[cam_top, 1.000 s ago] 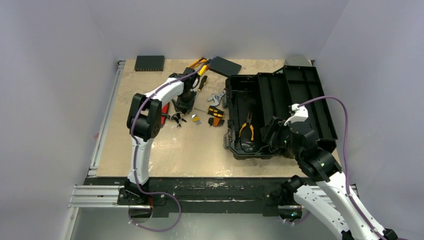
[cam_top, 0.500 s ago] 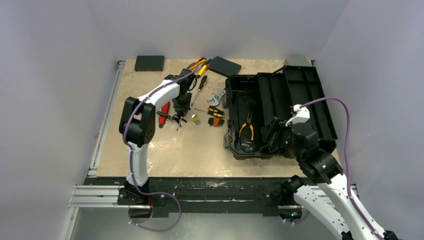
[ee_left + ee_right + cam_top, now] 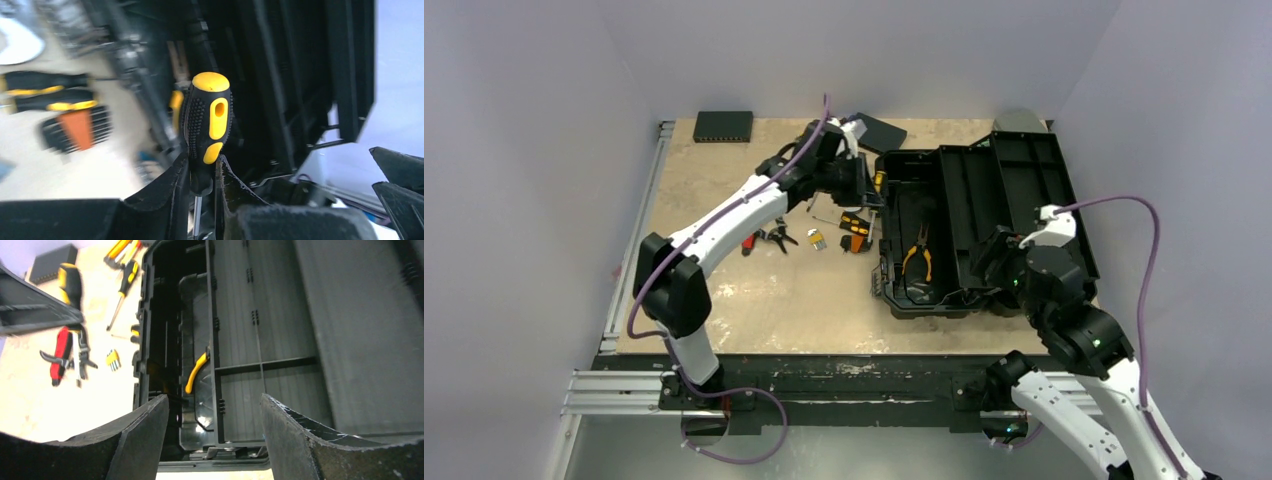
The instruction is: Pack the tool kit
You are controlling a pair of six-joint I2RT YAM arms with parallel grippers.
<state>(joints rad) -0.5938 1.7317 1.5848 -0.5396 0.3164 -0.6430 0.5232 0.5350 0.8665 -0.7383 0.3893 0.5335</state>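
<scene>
pale grey-lilac walls [image 3: 544,150] closed in the far side and both flanks. bench [image 3: 724,290]: tan, scuffed top.

toolbox [image 3: 1024,190] sat on the right half of the bench, lying open. large, black plastic. deep tub on its left side, ribbed lid folded back flat to the right. one pair of pliers [image 3: 917,255] with orange-yellow handles lay in the tub.

right tool [image 3: 215,410] hung over the near end of the toolbox, fingers spread wide, nothing between them. could not tell whether it touched the box.

left tool [image 3: 202,170] was reached out to the far left corner of the toolbox, just at the tub's rim. fingers were closed tight on the neck of a screwdriver [image 3: 207,117]. its handle was black and knobbly with a yellow cap and yellow inlays, sticking out past the fingertips toward the open box.

flat black box [image 3: 723,125] lay at the far left corner of the bench, well apart from the toolbox.

loose on the bench left of the tub: a straight red tool and black-handled pliers [image 3: 752,240], then a small yellow bit holder [image 3: 816,238] nearer the box.
</scene>
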